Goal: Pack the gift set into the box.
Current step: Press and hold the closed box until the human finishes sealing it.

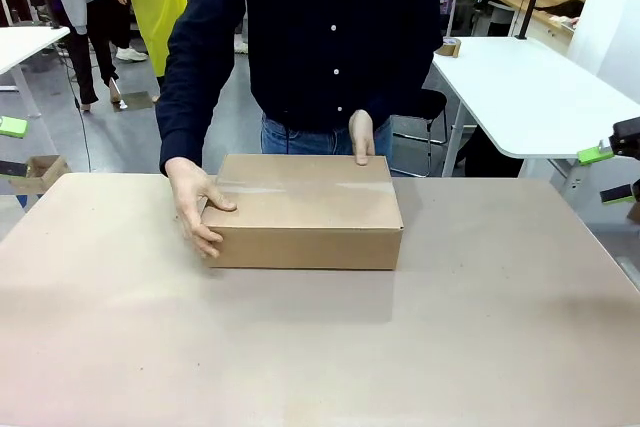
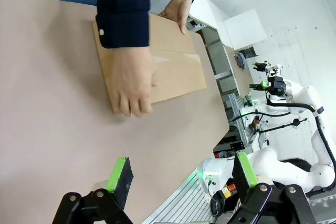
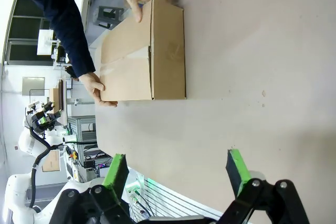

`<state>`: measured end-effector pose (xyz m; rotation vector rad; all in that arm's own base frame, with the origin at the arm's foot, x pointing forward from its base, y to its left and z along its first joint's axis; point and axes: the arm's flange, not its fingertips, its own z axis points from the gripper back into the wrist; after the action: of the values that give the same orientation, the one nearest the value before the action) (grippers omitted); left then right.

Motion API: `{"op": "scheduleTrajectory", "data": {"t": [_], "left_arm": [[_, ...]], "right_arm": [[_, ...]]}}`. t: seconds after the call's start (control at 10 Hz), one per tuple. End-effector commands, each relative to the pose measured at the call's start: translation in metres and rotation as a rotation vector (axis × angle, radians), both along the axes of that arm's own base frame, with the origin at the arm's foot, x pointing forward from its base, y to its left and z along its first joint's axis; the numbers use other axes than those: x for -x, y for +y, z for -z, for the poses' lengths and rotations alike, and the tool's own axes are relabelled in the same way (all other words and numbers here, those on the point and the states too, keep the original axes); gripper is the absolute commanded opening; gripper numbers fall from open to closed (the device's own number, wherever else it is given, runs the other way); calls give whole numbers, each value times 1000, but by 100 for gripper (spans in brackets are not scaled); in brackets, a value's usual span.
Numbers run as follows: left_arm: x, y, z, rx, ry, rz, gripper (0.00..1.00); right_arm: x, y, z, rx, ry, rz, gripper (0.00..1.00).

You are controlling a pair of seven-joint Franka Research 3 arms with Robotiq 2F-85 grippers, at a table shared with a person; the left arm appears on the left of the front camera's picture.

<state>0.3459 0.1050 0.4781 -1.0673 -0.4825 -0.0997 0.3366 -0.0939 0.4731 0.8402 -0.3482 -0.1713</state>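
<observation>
The brown cardboard box (image 1: 305, 212) lies flat in the middle of the table with its top flaps closed. A person holds it, one hand (image 1: 195, 209) on its left end and the other hand (image 1: 362, 137) on its far edge. The gift set is out of view. My left gripper (image 1: 10, 147) hangs open at the far left edge, well clear of the box (image 2: 157, 64). In its wrist view the left gripper (image 2: 181, 171) holds nothing between its green pads. My right gripper (image 1: 608, 174) stands open at the far right edge. The right gripper (image 3: 176, 167) is empty, with the box (image 3: 144, 56) far ahead of it.
The tan table top (image 1: 320, 347) stretches bare in front of the box. A small brown carton (image 1: 40, 169) sits on the floor beyond the table's left corner. A white table (image 1: 530, 97) with a tape roll (image 1: 449, 47) stands behind at the right.
</observation>
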Motion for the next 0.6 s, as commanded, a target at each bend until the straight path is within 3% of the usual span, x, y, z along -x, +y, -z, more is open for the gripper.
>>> {"op": "scheduleTrajectory", "data": {"t": [0.0, 0.5], "left_arm": [[1, -1, 0, 17, -3, -1, 100], [1, -1, 0, 17, -3, -1, 100]], "right_arm": [[0, 1, -1, -13, 1, 9, 100], [0, 1, -1, -13, 1, 9, 100]]}}
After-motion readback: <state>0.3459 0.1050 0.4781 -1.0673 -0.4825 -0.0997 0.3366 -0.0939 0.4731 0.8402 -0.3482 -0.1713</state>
